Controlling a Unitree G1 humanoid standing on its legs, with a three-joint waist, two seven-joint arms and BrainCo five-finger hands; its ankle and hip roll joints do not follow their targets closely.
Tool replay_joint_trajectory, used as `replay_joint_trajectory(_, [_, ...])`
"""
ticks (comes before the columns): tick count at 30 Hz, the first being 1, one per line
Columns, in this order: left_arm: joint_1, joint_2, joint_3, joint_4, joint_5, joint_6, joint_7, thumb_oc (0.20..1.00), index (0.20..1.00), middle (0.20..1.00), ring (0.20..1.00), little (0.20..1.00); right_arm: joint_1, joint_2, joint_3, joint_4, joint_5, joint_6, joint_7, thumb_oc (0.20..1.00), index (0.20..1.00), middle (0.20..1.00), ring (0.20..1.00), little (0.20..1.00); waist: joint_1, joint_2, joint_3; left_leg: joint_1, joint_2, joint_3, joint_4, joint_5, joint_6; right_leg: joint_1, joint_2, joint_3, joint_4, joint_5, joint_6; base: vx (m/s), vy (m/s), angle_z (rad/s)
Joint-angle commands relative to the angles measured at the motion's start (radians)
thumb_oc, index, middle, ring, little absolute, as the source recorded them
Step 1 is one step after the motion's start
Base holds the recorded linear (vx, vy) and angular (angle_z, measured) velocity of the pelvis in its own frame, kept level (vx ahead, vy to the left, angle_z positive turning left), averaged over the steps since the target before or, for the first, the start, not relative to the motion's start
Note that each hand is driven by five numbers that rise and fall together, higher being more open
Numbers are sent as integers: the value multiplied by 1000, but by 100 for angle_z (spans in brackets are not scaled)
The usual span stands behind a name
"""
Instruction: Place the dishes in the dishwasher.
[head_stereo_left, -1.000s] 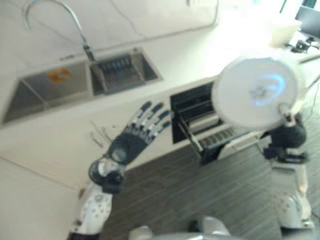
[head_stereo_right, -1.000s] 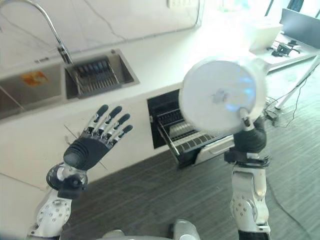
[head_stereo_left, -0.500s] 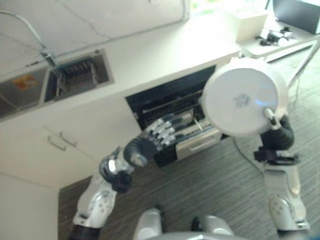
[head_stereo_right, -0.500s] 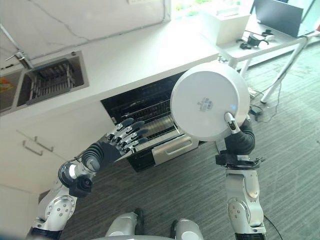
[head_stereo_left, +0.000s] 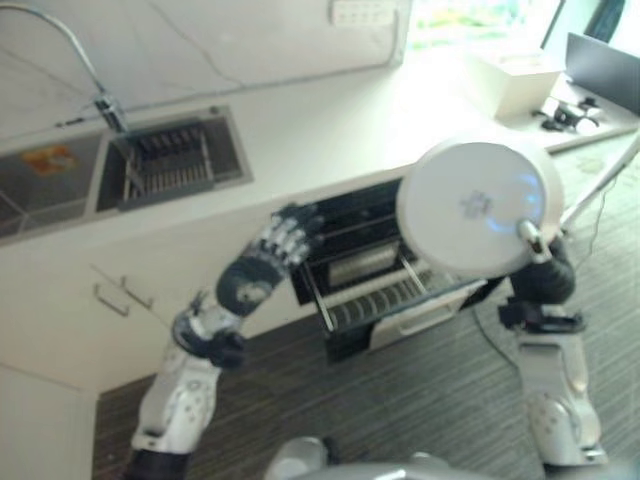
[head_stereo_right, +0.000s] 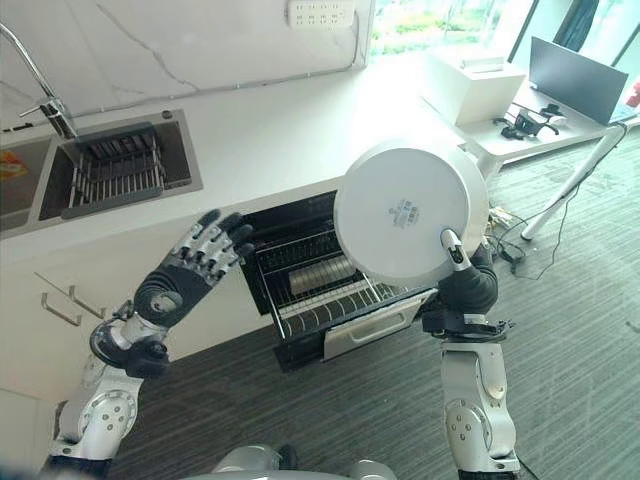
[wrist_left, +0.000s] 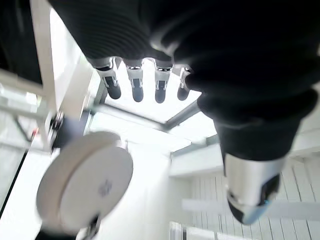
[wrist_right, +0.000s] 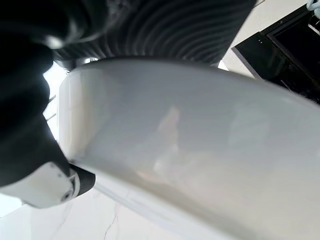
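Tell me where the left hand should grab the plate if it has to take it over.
Probably the free rim of the plate, opposite the right hand, from the left hand side. It's held upright with its base facing the camera, so that edge is exposed.

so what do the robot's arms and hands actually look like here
Both arms are silver-grey with rounded segments and dark joints near the wrist. The left hand has a dark ribbed cover over its back and wrist, with silver fingers ending in dark tips. The right hand wears the same dark ribbed cover, with a silver, dark-tipped finger showing.
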Motion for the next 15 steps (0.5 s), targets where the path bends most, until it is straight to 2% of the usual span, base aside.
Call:
replay_joint_trajectory(1, [17,20,47,-51,143,-202,134,1000,1000,1000,1000,1000,-39,11,-29,-67,9,-15,-38,200,200,200,200,200,-4,30,-13,39,40,-22,-56,-3,-24,-6,9,-5,38,204,112,82,121,4])
replay_joint_trajectory(2, [19,22,49,-49,168,-219,149,1000,1000,1000,1000,1000,-38,13,-29,-69,-7,-18,-58,200,200,200,200,200,-3,31,-11,38,38,-27,-56,-2,-20,-13,13,3,76,214,113,90,127,12])
replay_joint_trajectory(3, [24,20,54,-48,274,-257,215,1000,1000,1000,1000,1000,-33,18,-29,-73,-49,-16,-96,200,200,200,200,200,-2,30,-7,36,31,-41,-56,-4,-14,-49,17,34,153,231,115,59,49,23])
replay_joint_trajectory(5, [18,32,47,-32,333,-255,277,1000,1000,1000,1000,1000,-29,17,-28,-65,-70,-16,-105,200,200,200,200,200,1,23,-7,36,28,-54,-56,-7,-22,-46,-1,28,86,216,108,80,-50,20])
replay_joint_trajectory(6, [15,35,45,-23,336,-239,304,1000,1000,1000,1000,1000,-28,14,-27,-57,-75,-13,-100,200,200,200,200,200,3,20,-7,38,28,-64,-56,-8,-27,-35,-9,24,37,212,104,107,-198,6])
replay_joint_trajectory(7, [18,33,44,3,305,-167,328,1000,1000,1000,1000,1000,-20,3,-28,-42,-83,-5,-84,200,200,200,200,200,-1,6,-1,45,23,-80,-56,-12,-39,-56,-38,50,-9,182,100,97,-230,0])
replay_joint_trajectory(8, [25,25,40,22,296,-143,339,1000,1000,1000,1000,1000,-13,-6,-30,-35,-98,-14,-94,200,200,200,200,200,-7,-2,1,48,19,-88,-56,-16,-43,-83,-50,80,-9,161,100,120,-285,1])
replay_joint_trajectory(9, [40,17,28,56,294,-139,361,1000,1000,1000,1000,1000,-5,-16,-32,-20,-130,-27,-133,200,200,200,200,200,-18,-11,0,53,17,-94,-56,-24,-48,-116,-60,127,-9,150,105,121,-244,16])
replay_joint_trajectory(11, [64,6,16,90,294,-121,400,1000,1000,1000,1000,1000,-2,-30,-40,-9,-199,-29,-164,200,200,200,200,200,-30,-16,0,61,17,-97,-56,-36,-51,-148,-60,169,-9,141,111,129,-281,66])
replay_joint_trajectory(12, [100,-1,8,142,297,-86,445,1000,1000,1000,1000,1000,-14,-68,-32,-3,-338,-63,-150,200,200,200,200,200,-31,-23,0,73,19,-87,-56,-53,-54,-188,-75,173,-9,156,119,119,-359,64])
replay_joint_trajectory(14, [114,-13,4,226,262,-70,448,1000,1000,1000,1000,1000,-40,-108,-24,20,-433,-83,-168,200,200,200,200,200,-20,-26,-5,74,29,-72,-56,-56,-58,-183,-80,159,-9,140,122,87,-304,37])
replay_joint_trajectory(15, [117,-25,1,273,212,-35,454,1000,1000,1000,1000,1000,-57,-135,-16,36,-496,-85,-197,200,200,200,200,200,-14,-25,-9,76,38,-66,-56,-51,-65,-179,-78,150,-9,137,120,103,-275,43])
